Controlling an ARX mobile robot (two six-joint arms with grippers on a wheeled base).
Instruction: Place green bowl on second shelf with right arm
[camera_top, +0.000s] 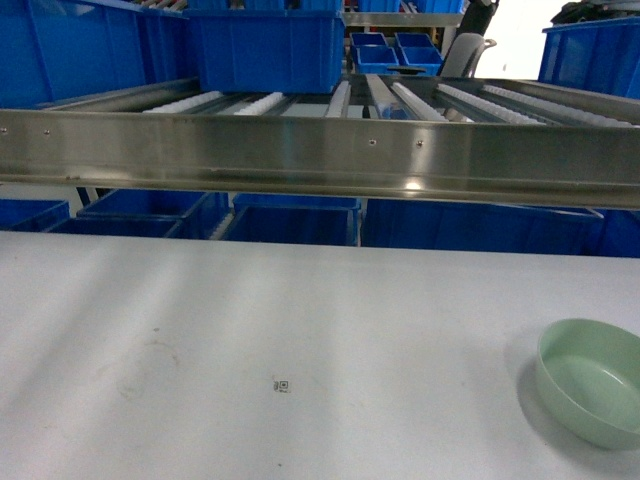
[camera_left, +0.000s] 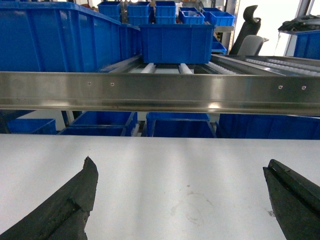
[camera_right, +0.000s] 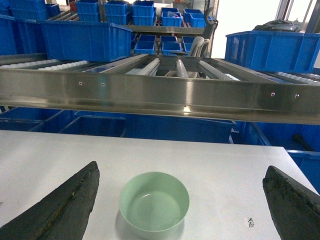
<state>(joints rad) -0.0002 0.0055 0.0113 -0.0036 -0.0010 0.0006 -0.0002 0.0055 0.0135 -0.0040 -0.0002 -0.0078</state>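
The green bowl (camera_top: 590, 380) stands upright and empty on the white table at the near right; the right wrist view shows the green bowl (camera_right: 154, 207) just ahead of my right gripper (camera_right: 180, 172), nearer its left finger. That gripper is open, apart from the bowl, with nothing between its fingers. The roller shelf (camera_top: 320, 150) with a steel front rail spans the scene above the table's far edge. My left gripper (camera_left: 180, 167) hangs open over bare table. Neither gripper shows in the head view.
A large blue bin (camera_top: 265, 50) sits on the shelf rollers at the left, a blue bin (camera_right: 272, 50) at the right. Blue bins (camera_top: 290, 220) fill the level under the shelf. A small printed tag (camera_top: 282, 385) lies on the white table (camera_top: 250, 320).
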